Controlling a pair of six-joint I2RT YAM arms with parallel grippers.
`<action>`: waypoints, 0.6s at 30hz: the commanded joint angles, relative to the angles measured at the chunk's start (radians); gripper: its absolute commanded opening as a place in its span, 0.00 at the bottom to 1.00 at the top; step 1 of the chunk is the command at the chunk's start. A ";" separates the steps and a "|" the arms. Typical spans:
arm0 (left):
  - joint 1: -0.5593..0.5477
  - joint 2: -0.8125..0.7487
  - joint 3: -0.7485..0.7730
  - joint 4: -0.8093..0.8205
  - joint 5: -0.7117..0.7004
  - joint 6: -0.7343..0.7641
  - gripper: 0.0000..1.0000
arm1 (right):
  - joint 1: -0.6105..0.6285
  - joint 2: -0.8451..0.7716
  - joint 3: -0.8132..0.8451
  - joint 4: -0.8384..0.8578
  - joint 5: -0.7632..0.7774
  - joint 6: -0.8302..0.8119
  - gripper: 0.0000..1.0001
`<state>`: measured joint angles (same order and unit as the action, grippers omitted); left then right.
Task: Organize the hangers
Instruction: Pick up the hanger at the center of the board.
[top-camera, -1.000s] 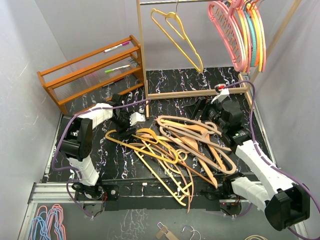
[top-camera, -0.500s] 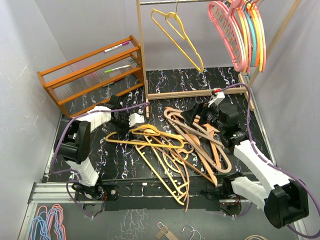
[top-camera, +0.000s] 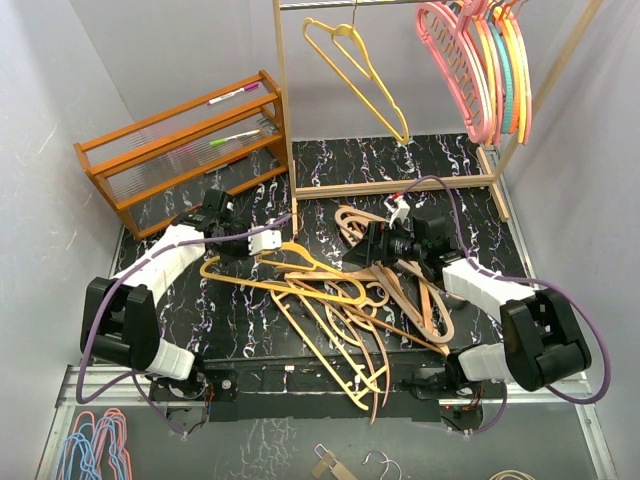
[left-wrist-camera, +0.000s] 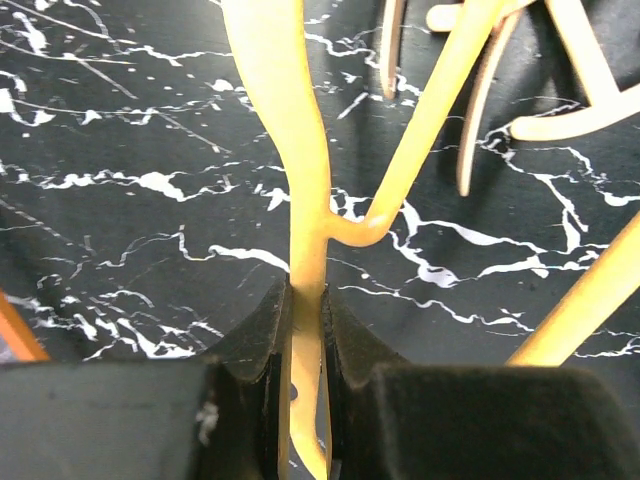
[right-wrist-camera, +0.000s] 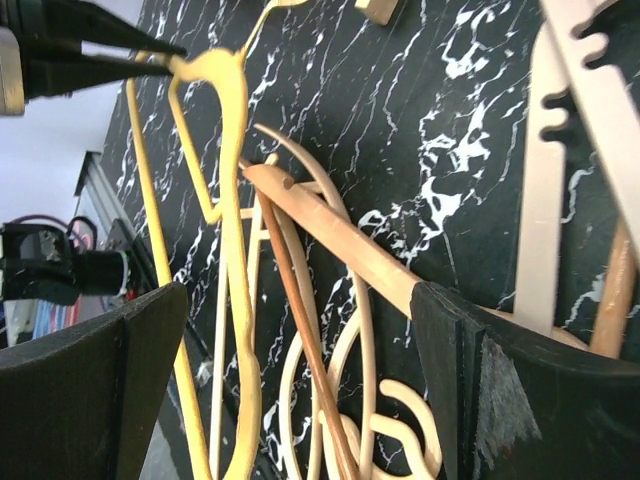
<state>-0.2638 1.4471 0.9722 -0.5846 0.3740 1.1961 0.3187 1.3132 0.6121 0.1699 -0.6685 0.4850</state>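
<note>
While the left gripper (left-wrist-camera: 305, 320) was pressed tight on a yellow hanger (left-wrist-camera: 298, 140) at its shoulder, the right gripper (right-wrist-camera: 300, 340) stood spread wide over the wooden hangers (right-wrist-camera: 340, 250). The pinched hanger lay at the left side of the tangled pile on the black table (top-camera: 400, 165). Other hangers (top-camera: 485, 70) hung on the rail (top-camera: 330, 4) behind

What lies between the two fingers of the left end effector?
A narrow part of a yellow hanger, on which the left end effector is shut. The left wrist view shows it plainly.
</note>
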 joint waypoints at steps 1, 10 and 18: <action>0.003 -0.033 0.063 -0.027 0.006 -0.018 0.00 | 0.004 0.008 0.006 0.126 -0.133 0.024 0.99; 0.003 -0.018 0.114 -0.004 -0.022 -0.036 0.00 | 0.021 0.053 -0.003 0.225 -0.282 0.087 0.98; 0.002 -0.011 0.157 -0.011 -0.021 -0.060 0.00 | 0.056 0.107 0.005 0.257 -0.292 0.097 0.95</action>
<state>-0.2638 1.4475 1.0870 -0.5812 0.3286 1.1545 0.3626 1.4078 0.6102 0.3412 -0.9306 0.5686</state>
